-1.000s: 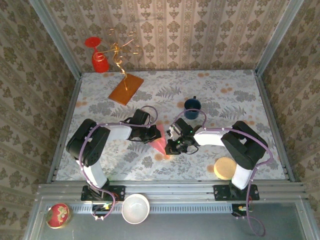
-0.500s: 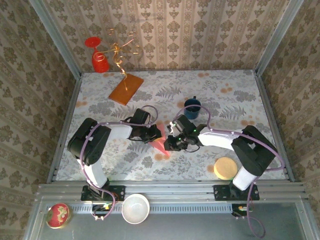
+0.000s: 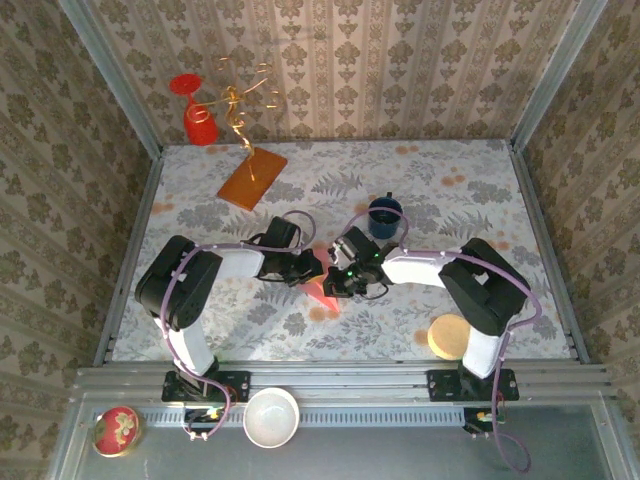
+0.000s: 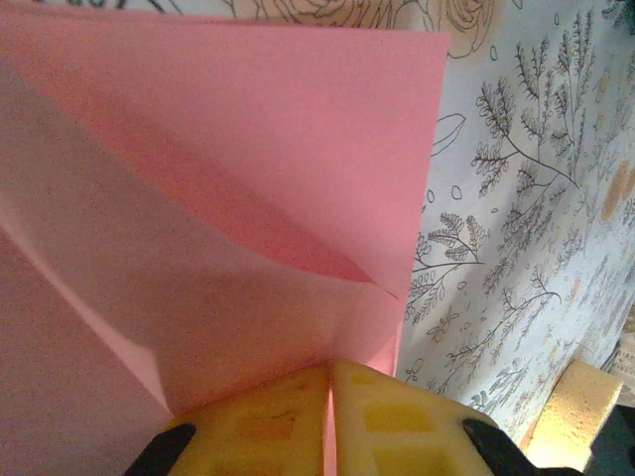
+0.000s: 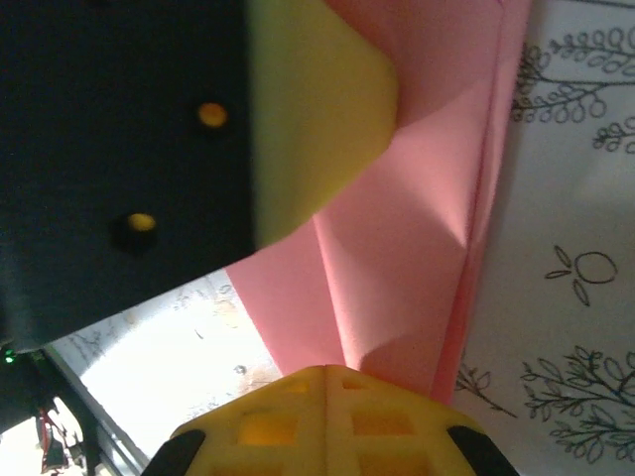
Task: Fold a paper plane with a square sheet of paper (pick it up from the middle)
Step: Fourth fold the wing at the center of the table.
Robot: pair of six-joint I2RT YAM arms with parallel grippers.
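Note:
The sheet of paper [image 3: 322, 294] is pink-red, creased into folded layers, and held just over the table's middle between the two grippers. My left gripper [image 3: 311, 268] is shut on it; in the left wrist view a thin pink edge runs between the yellow pads [image 4: 397, 416] and the paper [image 4: 248, 169] spreads away with a diagonal fold. My right gripper [image 3: 337, 284] is shut at the paper's other side; its pads [image 5: 387, 416] meet where a crease of the paper [image 5: 417, 248] ends. The left gripper's pad [image 5: 317, 109] sits close above.
An orange-brown board [image 3: 252, 178] lies at the back left under a gold wire figure [image 3: 243, 100], beside a red cup [image 3: 198, 122]. A blue mug [image 3: 385, 212] stands just behind the right gripper. A yellow disc [image 3: 450, 336] lies front right. A white bowl [image 3: 271, 417] sits off the table's near edge.
The right gripper has moved left and slightly back, closer to the left gripper. The pink paper now shows less between them. The left arm has hardly moved.

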